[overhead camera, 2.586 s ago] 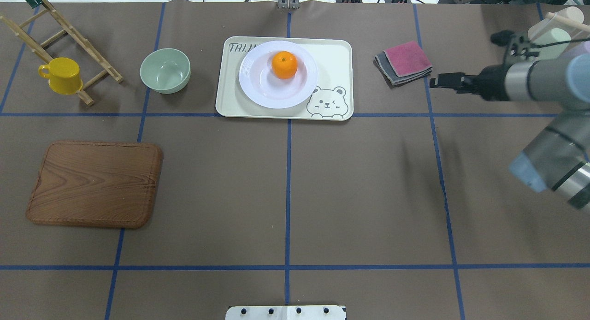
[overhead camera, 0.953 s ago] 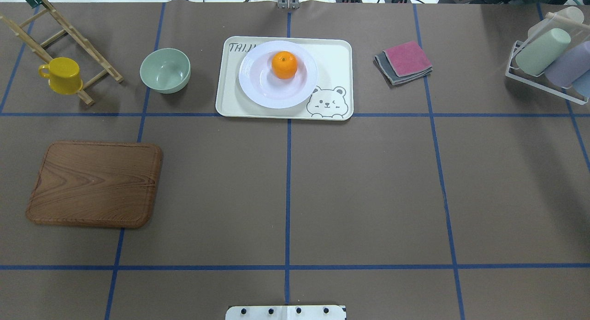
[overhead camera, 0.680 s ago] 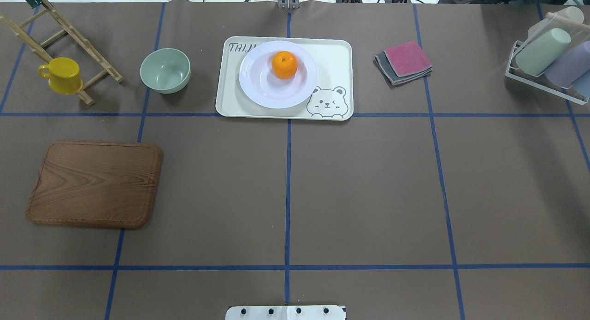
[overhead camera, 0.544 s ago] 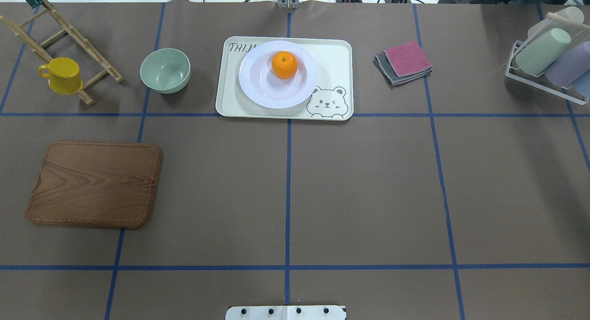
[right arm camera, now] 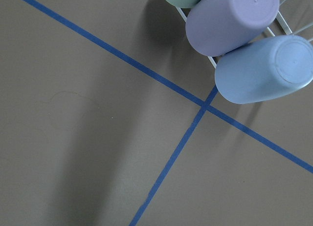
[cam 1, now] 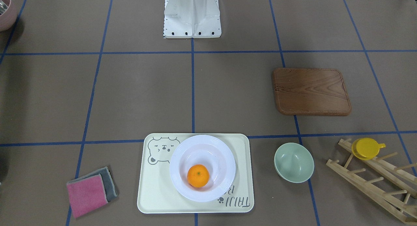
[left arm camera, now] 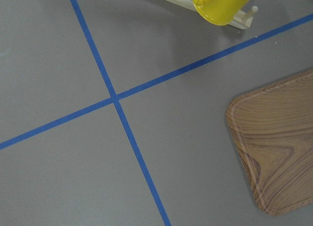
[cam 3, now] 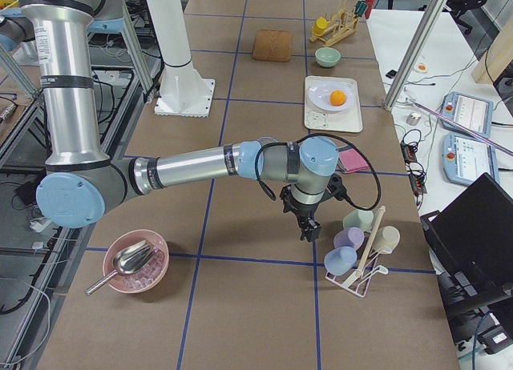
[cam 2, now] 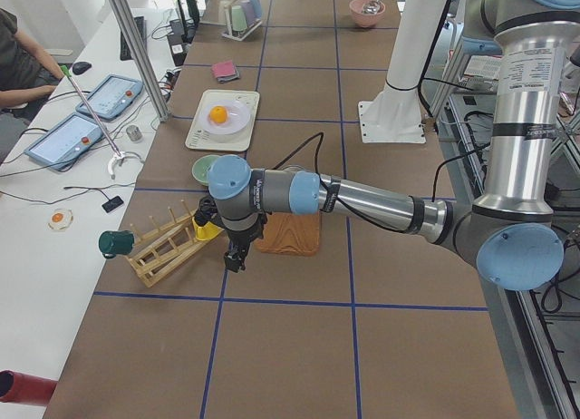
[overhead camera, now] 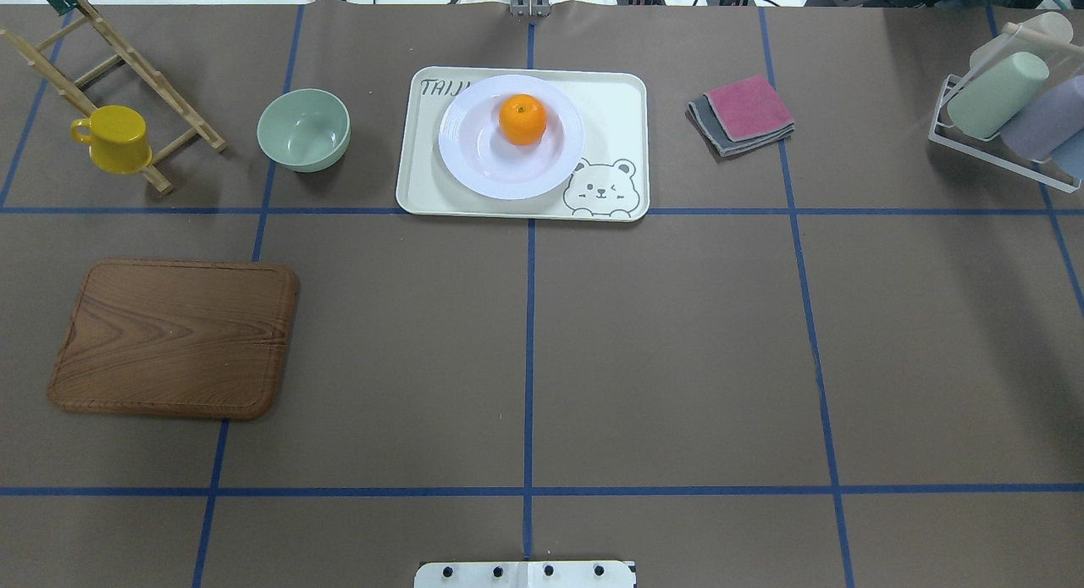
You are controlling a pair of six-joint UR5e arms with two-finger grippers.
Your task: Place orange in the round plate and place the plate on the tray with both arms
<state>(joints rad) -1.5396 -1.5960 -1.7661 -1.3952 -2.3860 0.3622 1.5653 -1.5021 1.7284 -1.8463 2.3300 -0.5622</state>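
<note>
At the ends of the counter, my left claw hangs near the wooden rack and my right claw near the cup rack. How wide either stands, I cannot tell. The orange sits in the round plate on the tray. A careless swing could topple a rack.

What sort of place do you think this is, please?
Probably a robotics lab staging kitchen tasks: a blue tape grid on the table, control tablets on a side bench, and props like the tray.
</note>
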